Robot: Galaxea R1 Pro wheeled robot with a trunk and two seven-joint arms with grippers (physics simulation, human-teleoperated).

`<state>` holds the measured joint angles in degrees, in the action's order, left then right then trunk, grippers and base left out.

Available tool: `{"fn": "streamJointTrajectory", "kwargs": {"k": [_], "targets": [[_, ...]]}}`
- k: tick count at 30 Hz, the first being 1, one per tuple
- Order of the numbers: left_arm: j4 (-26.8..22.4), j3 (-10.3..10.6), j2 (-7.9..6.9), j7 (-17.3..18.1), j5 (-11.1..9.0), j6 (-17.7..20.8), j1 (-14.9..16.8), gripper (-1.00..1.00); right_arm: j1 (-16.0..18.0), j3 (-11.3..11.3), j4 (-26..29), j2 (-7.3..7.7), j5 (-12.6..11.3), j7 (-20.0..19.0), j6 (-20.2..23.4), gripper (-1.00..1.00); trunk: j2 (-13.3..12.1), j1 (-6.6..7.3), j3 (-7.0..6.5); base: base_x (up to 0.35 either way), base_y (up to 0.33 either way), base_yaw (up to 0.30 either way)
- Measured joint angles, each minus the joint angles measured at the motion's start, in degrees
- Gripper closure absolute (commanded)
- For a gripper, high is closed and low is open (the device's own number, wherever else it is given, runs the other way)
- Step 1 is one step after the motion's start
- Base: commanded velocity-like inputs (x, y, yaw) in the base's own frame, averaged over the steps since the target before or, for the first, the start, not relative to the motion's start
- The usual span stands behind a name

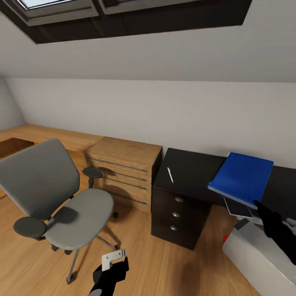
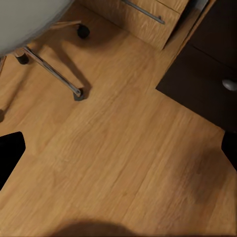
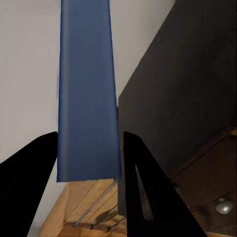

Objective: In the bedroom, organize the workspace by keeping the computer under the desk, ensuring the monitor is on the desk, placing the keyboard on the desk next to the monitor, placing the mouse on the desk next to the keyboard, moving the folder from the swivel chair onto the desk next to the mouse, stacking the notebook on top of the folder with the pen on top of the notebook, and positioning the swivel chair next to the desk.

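The folder [image 1: 242,177], thin, stiff and probably light, sits edge-clamped in the right pincer [image 1: 263,211], tilted above the worktop [image 1: 189,170]; the left pincer [image 1: 113,263] hangs parted and empty.

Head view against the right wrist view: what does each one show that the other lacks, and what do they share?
Head view alone: the swivel chair with its seat bare, the pen lying on the desk, the computer and the left pincer.

Right wrist view alone: the right pincer's fingers on either side of the folder's edge.

Both: the blue folder, held up over the black desk top, and the wooden drawer unit.
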<state>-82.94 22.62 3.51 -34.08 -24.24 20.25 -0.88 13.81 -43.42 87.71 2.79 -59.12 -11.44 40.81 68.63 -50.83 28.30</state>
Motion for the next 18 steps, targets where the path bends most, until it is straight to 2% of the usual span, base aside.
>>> {"fn": "streamJointTrajectory", "kwargs": {"k": [14,18], "targets": [[-0.2,-0.1,-0.06,-0.2,0.0,-0.1,0.0,-1.00,0.0,-0.9,-1.8,0.13,-0.1,0.7,-2.7,1.00,0.0,0.00,0.00,0.000,-0.001,-0.273],[-0.3,-0.1,-0.08,-0.2,0.0,-0.1,0.0,-1.00,0.0,-0.9,-2.4,0.13,0.1,0.7,-4.7,1.00,0.0,0.00,0.00,0.000,0.000,-0.296]]}}
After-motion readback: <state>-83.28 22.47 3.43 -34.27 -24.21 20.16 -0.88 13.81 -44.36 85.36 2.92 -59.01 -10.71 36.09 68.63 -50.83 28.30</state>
